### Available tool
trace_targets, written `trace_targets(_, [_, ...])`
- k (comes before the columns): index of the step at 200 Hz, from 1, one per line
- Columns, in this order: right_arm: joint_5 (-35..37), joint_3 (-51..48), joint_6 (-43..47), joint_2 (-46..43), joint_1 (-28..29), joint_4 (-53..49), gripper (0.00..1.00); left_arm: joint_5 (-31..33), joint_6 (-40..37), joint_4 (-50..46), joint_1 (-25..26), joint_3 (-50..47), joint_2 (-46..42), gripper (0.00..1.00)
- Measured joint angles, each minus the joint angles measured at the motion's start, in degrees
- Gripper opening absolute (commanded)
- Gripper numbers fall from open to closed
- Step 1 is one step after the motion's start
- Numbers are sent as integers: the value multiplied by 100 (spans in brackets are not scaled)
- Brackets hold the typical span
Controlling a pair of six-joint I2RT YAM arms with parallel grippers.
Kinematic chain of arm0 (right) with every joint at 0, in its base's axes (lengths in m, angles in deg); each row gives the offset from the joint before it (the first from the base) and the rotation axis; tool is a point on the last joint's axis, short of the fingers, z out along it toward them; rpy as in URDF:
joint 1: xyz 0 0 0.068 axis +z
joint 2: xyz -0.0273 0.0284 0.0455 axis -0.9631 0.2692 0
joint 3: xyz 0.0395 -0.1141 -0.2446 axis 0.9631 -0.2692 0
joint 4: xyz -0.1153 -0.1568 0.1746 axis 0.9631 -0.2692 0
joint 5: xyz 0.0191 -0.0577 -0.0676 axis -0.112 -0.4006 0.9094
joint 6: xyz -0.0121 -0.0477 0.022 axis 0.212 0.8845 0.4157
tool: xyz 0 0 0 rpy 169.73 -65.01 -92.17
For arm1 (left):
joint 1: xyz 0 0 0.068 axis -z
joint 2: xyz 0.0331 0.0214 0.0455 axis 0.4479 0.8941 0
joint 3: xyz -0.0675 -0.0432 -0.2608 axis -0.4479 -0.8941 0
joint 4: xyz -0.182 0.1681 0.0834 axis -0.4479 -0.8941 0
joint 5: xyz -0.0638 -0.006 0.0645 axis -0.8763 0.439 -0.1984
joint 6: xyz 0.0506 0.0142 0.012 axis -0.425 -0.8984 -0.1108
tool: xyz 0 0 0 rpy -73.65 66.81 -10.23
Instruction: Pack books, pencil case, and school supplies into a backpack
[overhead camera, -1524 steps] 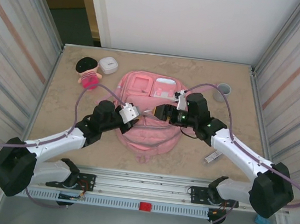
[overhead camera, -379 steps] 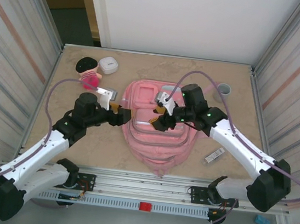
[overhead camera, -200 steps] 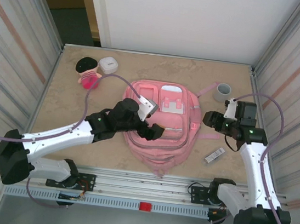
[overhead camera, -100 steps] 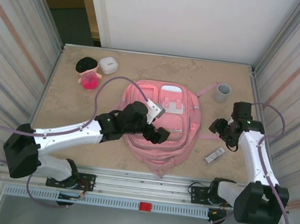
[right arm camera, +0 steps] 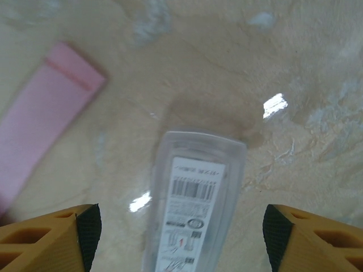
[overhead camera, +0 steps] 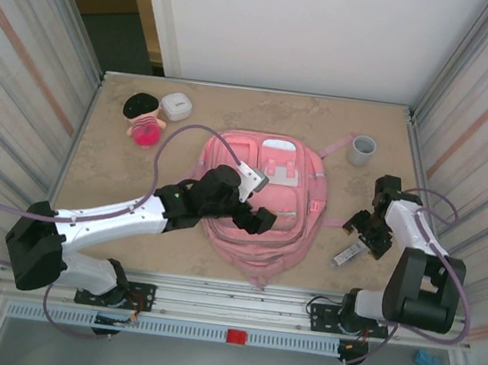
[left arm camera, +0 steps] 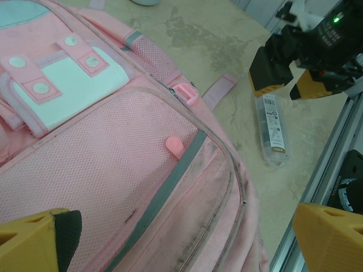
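You have most of the job out of sight, and one piece is plainly left. The large pink fabric backpack (overhead camera: 287, 229) lies flat in the middle of the beige stone-patterned table (overhead camera: 102, 164). In the left wrist view the zips on its front pockets look drawn shut. I cannot tell from here whether the book and the pencil case are already inside.

The slim white stick-shaped item with dark markings (left arm camera: 272, 129) lies out on the table. It sits to the right of the backpack's near right corner, apart from the fabric and close to the near rail. By my judgement, you have yet to pick that item up, open a pocket and put it in.

Your right claw (right arm camera: 181, 232) hangs over the far end of that stick. Its fingers are spread wide and hold nothing. In the right wrist view the stick's rounded end, with its barcode label, sits centred between the two orange fingers, and a loose pink strap (right arm camera: 45, 116) lies off to one side. The fingers do not appear to touch the stick, though I cannot judge how high above it they are.

Your left claw (left arm camera: 184, 238) is also spread fully and empty. It hovers over the backpack's lower front mesh pocket, well apart from the stick.
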Motion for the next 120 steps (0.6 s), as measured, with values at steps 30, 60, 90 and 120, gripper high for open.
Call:
trace_targets(30, [-13,-11,-48,603,0,181,72,0,0,0,0,0,0,99])
trace_targets(60, [-168,-52,-153,890,50,402,57,0,-2,0,0,0,0,99])
trace_targets(90, [-131,-13,-192,890,236,448,41,2,-4,0,0,0,0,99])
trace_targets(120, [-111,-11,-219,868,267,435,37,11,-39,0,0,0,0,98])
